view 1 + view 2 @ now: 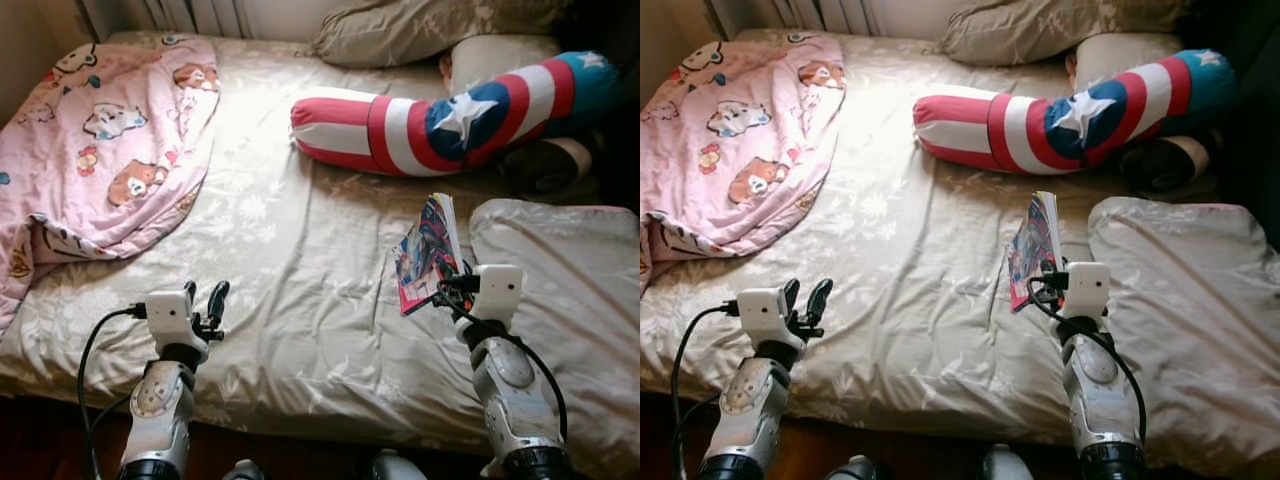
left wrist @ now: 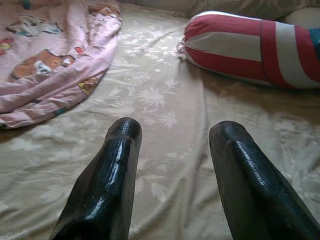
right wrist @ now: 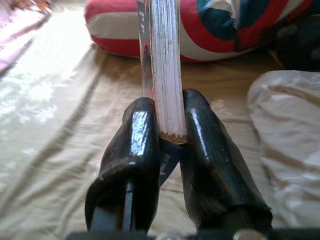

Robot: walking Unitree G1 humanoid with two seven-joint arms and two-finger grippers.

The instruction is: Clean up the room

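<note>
A colourful comic book point(image 1: 428, 250) stands on edge above the beige bed sheet point(image 1: 290, 260), pinched at its lower end by my right gripper point(image 3: 167, 130), which is shut on it; its pale page edges point(image 3: 166, 65) rise between the two black fingers. My left gripper point(image 1: 204, 301) hovers open over the sheet near the bed's front edge, its fingers point(image 2: 115, 170) apart with nothing between them. A pink cartoon blanket point(image 1: 110, 140) lies crumpled at the left of the bed.
A long red, white and blue star bolster point(image 1: 450, 115) lies across the far right of the bed. Beige pillows point(image 1: 420, 30) sit behind it. A beige pillow point(image 1: 560, 290) lies at the right. Dark floor point(image 1: 40, 440) runs below the bed's front edge.
</note>
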